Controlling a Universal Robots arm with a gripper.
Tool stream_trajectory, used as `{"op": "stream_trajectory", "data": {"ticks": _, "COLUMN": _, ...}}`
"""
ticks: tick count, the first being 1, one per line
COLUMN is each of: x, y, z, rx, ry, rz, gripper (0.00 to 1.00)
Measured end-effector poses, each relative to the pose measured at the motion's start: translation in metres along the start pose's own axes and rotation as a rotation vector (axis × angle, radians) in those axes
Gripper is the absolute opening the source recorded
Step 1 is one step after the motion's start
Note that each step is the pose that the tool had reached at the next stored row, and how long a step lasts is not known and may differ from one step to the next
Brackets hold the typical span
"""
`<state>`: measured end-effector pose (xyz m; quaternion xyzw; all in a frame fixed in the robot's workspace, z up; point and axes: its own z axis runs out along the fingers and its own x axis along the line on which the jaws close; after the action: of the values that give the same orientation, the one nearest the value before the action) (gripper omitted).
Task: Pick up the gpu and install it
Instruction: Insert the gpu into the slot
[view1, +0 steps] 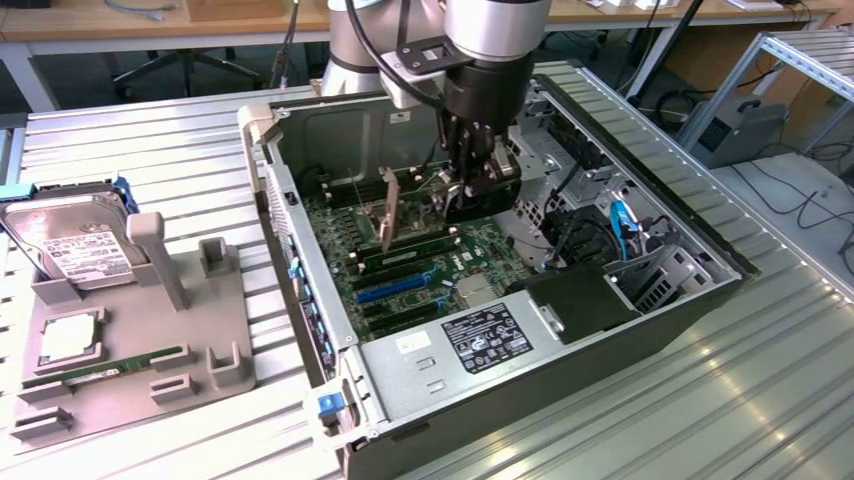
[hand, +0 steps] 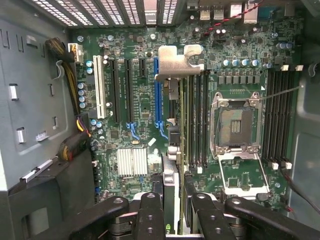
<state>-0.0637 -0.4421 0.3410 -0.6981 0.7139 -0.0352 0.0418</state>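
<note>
The gpu (hand: 172, 185) is a thin dark card seen edge-on, and its silver end bracket (hand: 178, 61) points toward the vented rear wall of the open computer case (view1: 681, 310). My gripper (hand: 173, 212) is shut on the card's near end, one black finger (hand: 150, 215) on each side. The card hangs over the green motherboard (hand: 140, 105), between the blue expansion slot (hand: 157, 90) and the black memory slots (hand: 197, 115). In the exterior view the gripper (view1: 470, 195) reaches down into the case and the card's bracket end (view1: 390, 212) stands upright above the board. I cannot tell whether the card touches a slot.
To the exterior view's left, a grey fixture (view1: 214, 340) holds a silver hard drive (view1: 74, 250), a green memory stick (view1: 120, 365) and a square chip (view1: 67, 340). Inside the case are the power supply (view1: 483, 340), blue cables (view1: 621, 225) and an open CPU socket (hand: 235, 125).
</note>
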Motion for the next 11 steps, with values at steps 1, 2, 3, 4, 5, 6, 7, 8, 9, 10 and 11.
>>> {"op": "stream_trajectory", "data": {"ticks": 1, "x": 0.0002, "y": 0.0000, "z": 0.0001, "rx": 0.0000, "ry": 0.0000, "rz": 0.000, "gripper": 0.27}}
{"op": "stream_trajectory", "data": {"ticks": 2, "x": 0.0004, "y": 0.0000, "z": 0.0001, "rx": 0.0000, "ry": 0.0000, "rz": 0.000, "gripper": 0.27}}
{"op": "stream_trajectory", "data": {"ticks": 3, "x": 0.0006, "y": 0.0000, "z": 0.0002, "rx": 0.0000, "ry": 0.0000, "rz": 0.000, "gripper": 0.27}}
{"op": "stream_trajectory", "data": {"ticks": 4, "x": 0.0008, "y": 0.0000, "z": 0.0003, "rx": 0.0000, "ry": 0.0000, "rz": 0.000, "gripper": 0.27}}
{"op": "stream_trajectory", "data": {"ticks": 5, "x": 0.0010, "y": 0.0000, "z": 0.0003, "rx": 0.0000, "ry": 0.0000, "rz": 0.000, "gripper": 0.27}}
{"op": "stream_trajectory", "data": {"ticks": 6, "x": 0.0012, "y": 0.0000, "z": 0.0004, "rx": 0.0000, "ry": 0.0000, "rz": 0.000, "gripper": 0.27}}
{"op": "stream_trajectory", "data": {"ticks": 7, "x": 0.0014, "y": 0.0000, "z": 0.0004, "rx": 0.0000, "ry": 0.0000, "rz": 0.000, "gripper": 0.27}}
{"op": "stream_trajectory", "data": {"ticks": 8, "x": 0.0016, "y": 0.0000, "z": 0.0005, "rx": 0.0000, "ry": 0.0000, "rz": 0.000, "gripper": 0.27}}
{"op": "stream_trajectory", "data": {"ticks": 9, "x": 0.0020, "y": 0.0000, "z": 0.0006, "rx": 0.0000, "ry": -0.0001, "rz": 0.000, "gripper": 0.27}}
{"op": "stream_trajectory", "data": {"ticks": 10, "x": 0.0023, "y": 0.0000, "z": 0.0007, "rx": 0.0000, "ry": 0.0000, "rz": 0.000, "gripper": 0.27}}
{"op": "stream_trajectory", "data": {"ticks": 11, "x": 0.0025, "y": 0.0000, "z": 0.0008, "rx": 0.0000, "ry": 0.0000, "rz": 0.000, "gripper": 0.27}}
